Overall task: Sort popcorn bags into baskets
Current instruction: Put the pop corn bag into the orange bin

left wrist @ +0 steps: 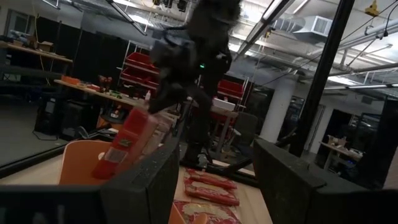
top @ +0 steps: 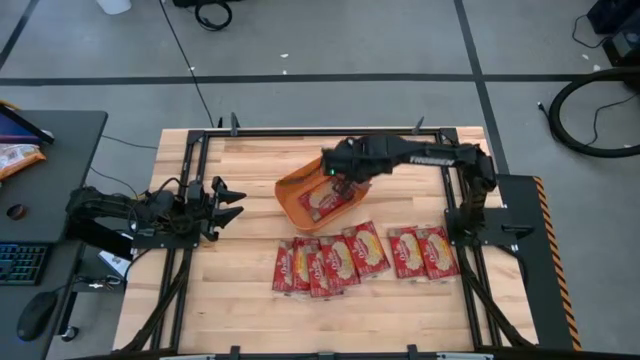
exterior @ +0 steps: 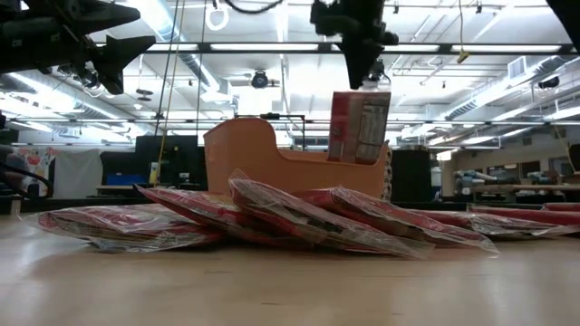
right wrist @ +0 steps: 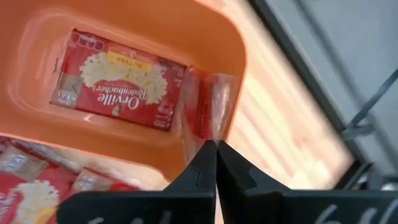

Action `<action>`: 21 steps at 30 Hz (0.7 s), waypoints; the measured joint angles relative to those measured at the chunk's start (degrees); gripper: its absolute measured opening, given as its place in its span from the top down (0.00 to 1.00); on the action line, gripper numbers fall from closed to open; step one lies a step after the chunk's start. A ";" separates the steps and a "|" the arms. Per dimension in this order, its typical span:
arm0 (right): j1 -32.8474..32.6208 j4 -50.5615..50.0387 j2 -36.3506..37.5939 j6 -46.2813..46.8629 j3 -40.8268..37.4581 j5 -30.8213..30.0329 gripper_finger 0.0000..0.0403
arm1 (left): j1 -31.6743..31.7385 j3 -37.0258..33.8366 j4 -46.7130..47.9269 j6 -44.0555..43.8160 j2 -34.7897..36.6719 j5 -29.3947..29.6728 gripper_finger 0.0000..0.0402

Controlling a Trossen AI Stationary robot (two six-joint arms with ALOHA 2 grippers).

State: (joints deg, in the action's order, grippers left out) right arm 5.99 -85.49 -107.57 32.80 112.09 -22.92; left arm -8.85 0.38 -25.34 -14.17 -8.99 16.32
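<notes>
**A:** Orange basket (top: 310,195), high view: where is it, and who is nearest?

**B:** On the table's middle, turned at an angle. Right gripper (top: 345,180) directly over its far-right part. Left gripper (top: 222,200) parked well apart at the table's left side, fingers spread, empty. Right arm is the nearer one. One bag (top: 322,200) lies flat inside the basket. Loose bags (top: 340,258), about seven, lie in a row on the wood on the near side of the basket.

**A:** Low view?

**B:** Right gripper hangs from above with a held bag (exterior: 359,127) pinched by its top edge. Long axis upright, lower end dipping behind the basket's rim. Basket stands behind the heap of loose bags.

**A:** Left wrist view?

**B:** Held bag (left wrist: 124,146) seen from afar, hanging tilted from the right arm, above the basket. Own fingers parted, nothing between them.

**A:** Right wrist view?

**B:** Fingertips (right wrist: 208,155) closed, pressed together on the held bag's edge (right wrist: 208,109). It drops straight down from them, against the basket's inner wall, beside the flat bag (right wrist: 118,78).

**A:** What governs the release?

**B:** Judged: the bag hangs inside the rim but close to the wall, so it should fall in when released, perhaps leaning on edge.
</notes>
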 joint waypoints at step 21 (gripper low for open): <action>11.51 8.74 -4.44 -3.11 -0.02 20.91 0.99 | -0.01 0.00 0.22 -0.02 0.01 -0.02 0.49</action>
State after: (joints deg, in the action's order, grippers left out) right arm 17.50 -76.75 -112.01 29.69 112.07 -2.01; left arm -8.86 0.38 -25.13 -14.20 -8.98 16.30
